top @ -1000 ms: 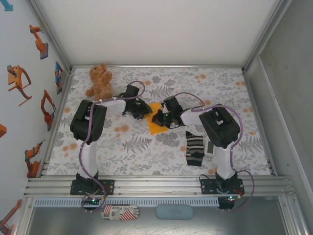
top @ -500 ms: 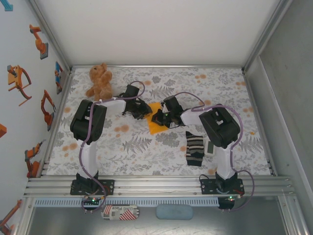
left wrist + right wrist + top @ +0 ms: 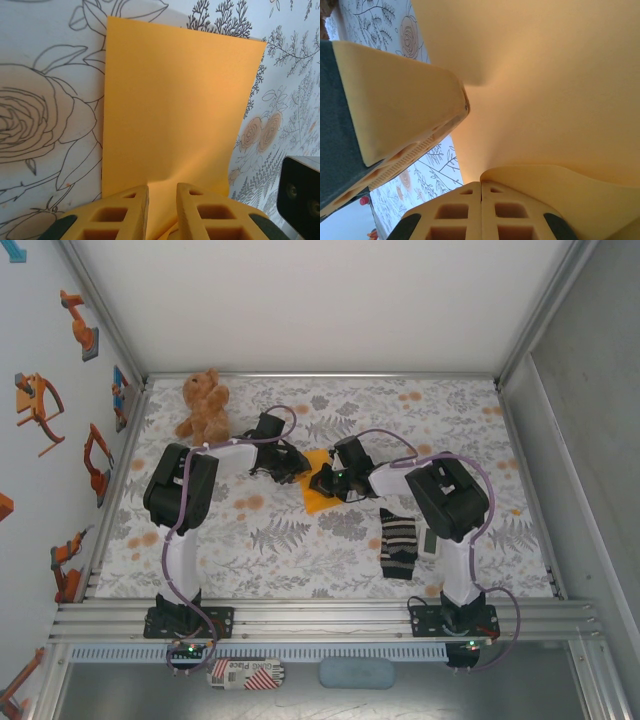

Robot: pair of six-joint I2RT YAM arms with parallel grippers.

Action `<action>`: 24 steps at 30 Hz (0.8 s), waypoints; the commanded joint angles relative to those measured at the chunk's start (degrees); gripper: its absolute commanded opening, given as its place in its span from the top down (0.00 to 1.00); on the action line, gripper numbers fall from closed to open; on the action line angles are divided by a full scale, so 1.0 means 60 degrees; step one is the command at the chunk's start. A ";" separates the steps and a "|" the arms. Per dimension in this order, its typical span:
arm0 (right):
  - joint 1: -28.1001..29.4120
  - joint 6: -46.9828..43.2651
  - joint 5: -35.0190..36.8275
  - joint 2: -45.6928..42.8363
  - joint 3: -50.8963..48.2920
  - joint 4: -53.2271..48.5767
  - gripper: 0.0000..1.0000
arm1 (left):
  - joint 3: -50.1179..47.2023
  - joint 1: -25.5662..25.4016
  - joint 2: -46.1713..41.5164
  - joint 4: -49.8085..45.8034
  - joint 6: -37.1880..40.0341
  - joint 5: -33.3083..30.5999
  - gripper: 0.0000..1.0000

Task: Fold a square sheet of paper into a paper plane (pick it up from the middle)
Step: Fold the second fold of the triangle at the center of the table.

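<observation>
left tool (image 3: 162,192) is part open over the square sheet of paper (image 3: 170,100) and right tool clenches it, on the table (image 3: 450,530) right of the teddy bear (image 3: 204,405), apparently bunching it to start a crease.

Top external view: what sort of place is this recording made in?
Most likely a robotics lab test cell, not a home: a silver aluminium-profile frame boxes in white panel walls, orange robot-arm stickers dot the left wall, and two black-and-white robot arms are bolted at the edge of a floral-print tablecloth.
</observation>
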 commanded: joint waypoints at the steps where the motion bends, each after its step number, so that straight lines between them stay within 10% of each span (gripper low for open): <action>1: 0.0055 0.0099 0.0121 0.0131 0.0202 0.0163 1.00 | -0.0039 -0.0001 0.0328 -0.0806 0.0159 -0.0358 0.78; 24: 0.0053 0.0108 0.0279 0.0058 0.0132 0.0143 1.00 | -0.0153 -0.0003 0.0275 -0.0900 0.0012 -0.0666 0.83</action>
